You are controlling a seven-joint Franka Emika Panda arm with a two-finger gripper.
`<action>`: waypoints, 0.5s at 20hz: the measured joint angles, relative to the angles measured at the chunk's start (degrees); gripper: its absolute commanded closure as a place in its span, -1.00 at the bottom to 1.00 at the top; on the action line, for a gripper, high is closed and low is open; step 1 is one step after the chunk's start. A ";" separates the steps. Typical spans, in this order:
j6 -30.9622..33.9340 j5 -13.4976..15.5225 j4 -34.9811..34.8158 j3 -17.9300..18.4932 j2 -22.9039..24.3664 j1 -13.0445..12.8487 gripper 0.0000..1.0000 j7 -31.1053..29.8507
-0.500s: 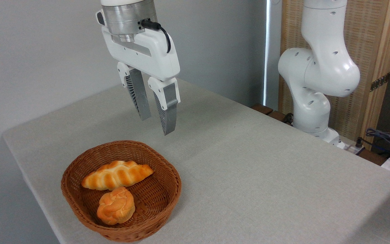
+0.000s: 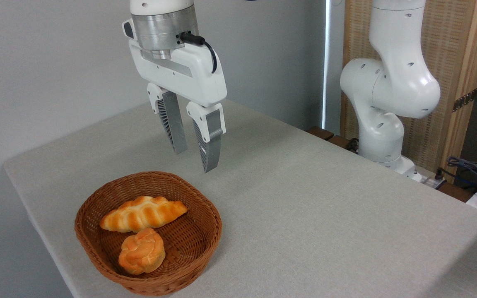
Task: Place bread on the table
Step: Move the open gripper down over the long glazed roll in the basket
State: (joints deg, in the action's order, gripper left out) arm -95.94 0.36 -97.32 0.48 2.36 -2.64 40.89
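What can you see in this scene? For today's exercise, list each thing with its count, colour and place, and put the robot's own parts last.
bread: one, golden-orange braided loaf with pale ridges, lying inside the basket, toward its back.
round bun: one, orange, knotted, in the basket in front of the loaf.
basket: one, brown wicker, on the table near its front left edge.
table: one, light grey-beige cloth cover, filling most of the view.
wooden screen: one, tan woven panel in a wood frame, behind the arm at right.
cables: a dark bundle, at the far right edge; count unclear.
robot arm: one, white, at the table's far right side.
gripper: one, white body with grey fingers, open, hanging above the table just behind the basket, holding nothing.
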 measured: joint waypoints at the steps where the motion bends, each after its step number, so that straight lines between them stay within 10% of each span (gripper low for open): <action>1: -0.02 0.00 -0.03 -0.09 0.00 -0.18 -1.00 0.00; 10: -12.19 5.97 -2.76 -0.65 -1.83 -5.23 -1.00 0.00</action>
State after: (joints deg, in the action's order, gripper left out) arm -108.14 6.33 -100.08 -0.17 0.53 -7.88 40.89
